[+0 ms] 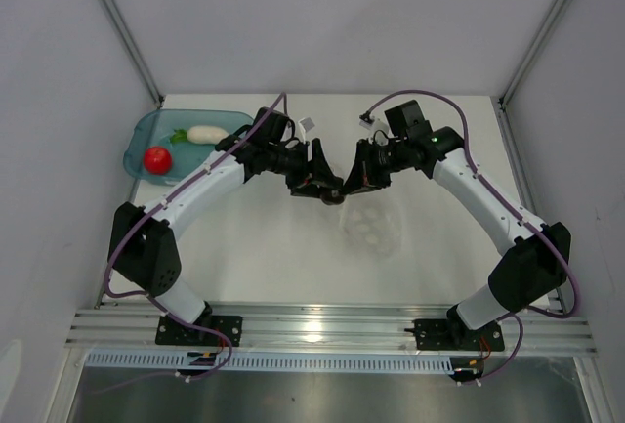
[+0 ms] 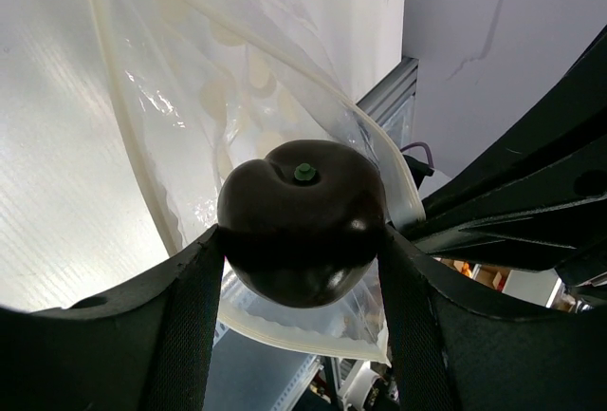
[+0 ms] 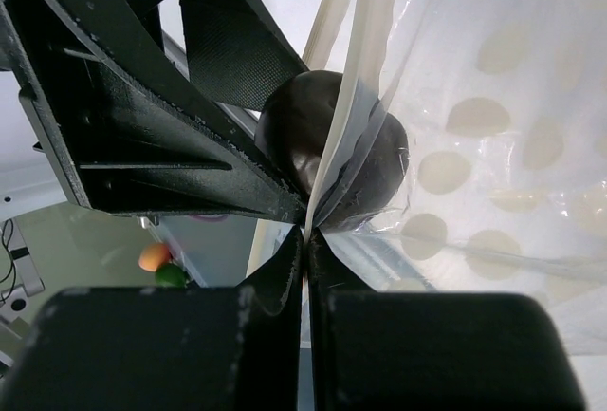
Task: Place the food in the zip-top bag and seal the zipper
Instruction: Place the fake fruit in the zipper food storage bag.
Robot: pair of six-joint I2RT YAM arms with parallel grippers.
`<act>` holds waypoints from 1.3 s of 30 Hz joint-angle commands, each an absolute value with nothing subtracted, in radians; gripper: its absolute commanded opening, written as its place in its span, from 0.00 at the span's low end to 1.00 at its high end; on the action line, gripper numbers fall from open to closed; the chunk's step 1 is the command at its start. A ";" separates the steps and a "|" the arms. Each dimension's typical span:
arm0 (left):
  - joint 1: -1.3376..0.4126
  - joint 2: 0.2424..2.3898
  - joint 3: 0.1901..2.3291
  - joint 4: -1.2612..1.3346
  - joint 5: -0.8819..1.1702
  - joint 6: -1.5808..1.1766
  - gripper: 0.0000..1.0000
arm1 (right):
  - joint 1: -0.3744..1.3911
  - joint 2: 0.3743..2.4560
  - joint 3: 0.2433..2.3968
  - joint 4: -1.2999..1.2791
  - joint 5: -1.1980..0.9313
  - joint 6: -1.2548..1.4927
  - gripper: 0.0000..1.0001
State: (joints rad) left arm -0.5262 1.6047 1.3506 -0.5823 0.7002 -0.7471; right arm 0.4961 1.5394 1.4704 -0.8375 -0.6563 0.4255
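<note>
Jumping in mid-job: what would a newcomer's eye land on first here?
Mid-table, the left gripper clamps the dark round piece at the mouth of the clear bag. The right gripper pinches the bag's edge beside it. The tomato and radish lie in the teal tray, far left.

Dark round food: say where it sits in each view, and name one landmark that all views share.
Top external: dark food at centre, just up-left of the bag.
Left wrist: mid-frame, clamped by the left gripper.
Right wrist: centre, half behind the bag's edge.
Shared landmark: the bag, in all three.
</note>
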 commanded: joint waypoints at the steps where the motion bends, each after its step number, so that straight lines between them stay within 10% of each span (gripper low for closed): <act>1: -0.538 1.601 1.401 -0.580 0.701 -0.732 0.29 | 0.505 1.514 1.467 -0.795 -0.675 0.446 0.00; 10: -0.538 1.589 1.402 -0.574 0.703 -0.726 0.49 | 0.505 1.506 1.440 -0.772 -0.684 0.460 0.00; 13: -0.537 1.585 1.394 -0.569 0.706 -0.721 0.99 | 0.505 1.505 1.437 -0.770 -0.683 0.462 0.00; 39: -0.394 1.353 1.328 -0.673 0.307 -0.647 0.99 | 0.476 1.514 1.443 -0.805 -0.666 0.431 0.00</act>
